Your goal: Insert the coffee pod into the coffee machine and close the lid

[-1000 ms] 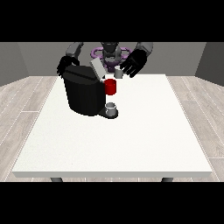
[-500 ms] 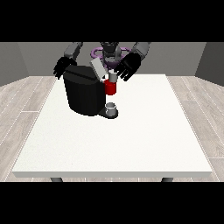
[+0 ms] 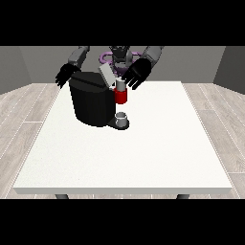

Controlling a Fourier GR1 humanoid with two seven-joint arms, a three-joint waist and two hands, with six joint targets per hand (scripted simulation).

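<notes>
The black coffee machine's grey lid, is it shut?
No, the grey lid stands tilted up and open above the black coffee machine.

We are seeing the coffee machine [image 3: 94, 104] sitting on the white table [image 3: 143, 148], its lid [image 3: 107, 74] tilting up, the hand at the view's right [image 3: 137, 73] hovering spread beside it.

The robot had a grey torso [image 3: 119, 56] with a purple ring behind it, grey cylindrical arms [image 3: 79, 55], and black hands [image 3: 138, 72].
</notes>
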